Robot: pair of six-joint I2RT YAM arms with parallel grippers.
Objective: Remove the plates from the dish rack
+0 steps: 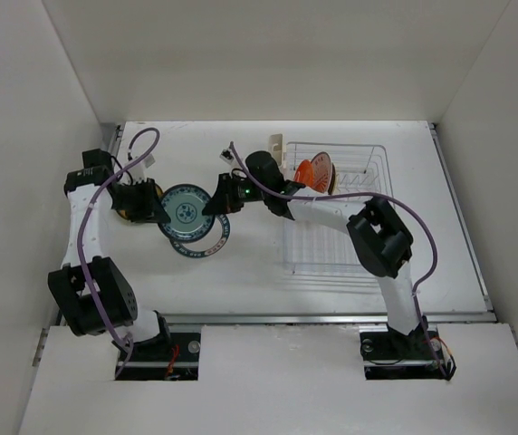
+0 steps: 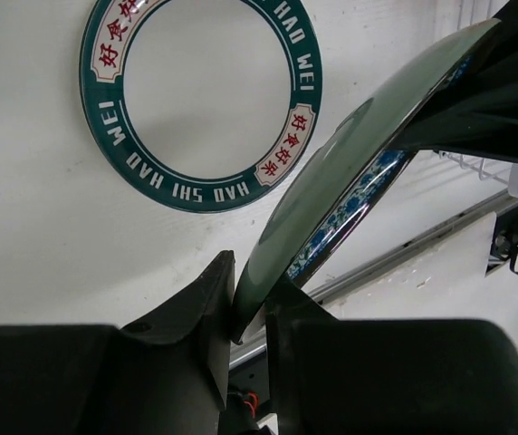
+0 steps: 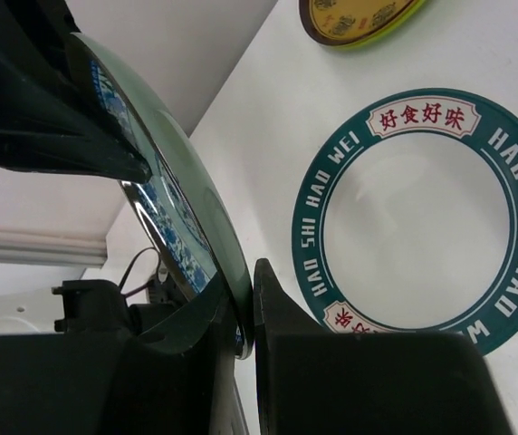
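A dark green plate with a blue patterned face [image 1: 185,211] is held above the table by both grippers. My left gripper [image 1: 161,207] is shut on its left edge, and my right gripper [image 1: 212,201] is shut on its right edge. The left wrist view shows the plate's rim [image 2: 350,172] pinched between the fingers [image 2: 250,308]; the right wrist view shows the same [image 3: 177,190] at that gripper [image 3: 248,308]. A white plate with a dark teal rim [image 1: 209,246] lies flat under it. The dish rack [image 1: 331,245] at the right holds upright orange plates [image 1: 315,172].
A lime-rimmed plate [image 3: 359,18] lies flat on the table beyond the teal-rimmed plate [image 3: 417,217], under my left arm. A cream cutlery holder [image 1: 275,145] hangs on the rack's far left side. White walls close in the table on three sides.
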